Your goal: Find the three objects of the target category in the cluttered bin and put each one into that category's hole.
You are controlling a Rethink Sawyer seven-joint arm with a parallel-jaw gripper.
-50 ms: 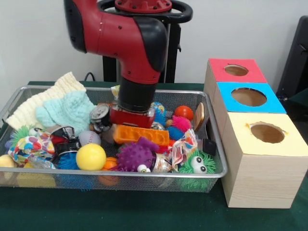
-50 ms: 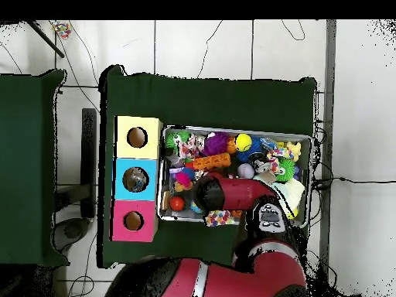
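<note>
Arm (image 1: 130, 38): red and black, bent down into the middle of the bin, its wrist low over the toys.
Gripper (image 1: 132, 117): buried among the clutter behind the orange block; the fingers are hidden, so I cannot tell whether it is released or clenched.
Bin (image 1: 115, 174): wire mesh tray on the green table (image 1: 144, 216), packed full.
Orange block (image 1: 140, 135): studded, lying flat in the middle, just in front of the wrist.
Purple ball (image 1: 136, 156): spiky, near front edge, touching the block's near side.
Yellow ball (image 1: 91, 157): smooth, left of the purple ball, at the near wall.
Green ball (image 1: 198, 163): spiky with eyes, near right corner.
Red ball (image 1: 183, 112): smooth, far right part of the bin.
Baseball (image 1: 89, 138): white, behind the yellow ball.
Knits (image 1: 57, 107): cream and mint pieces heaped in the far left corner.
Boxes: three in a row just right of the bin, each with a round hole on top; yellow box (image 1: 262, 159) nearest, blue box (image 1: 250, 97) in between, red box (image 1: 236, 71) farthest.
Target objects: category cannot be told; most toys lie in the bin, and from the front the holes look empty.
</note>
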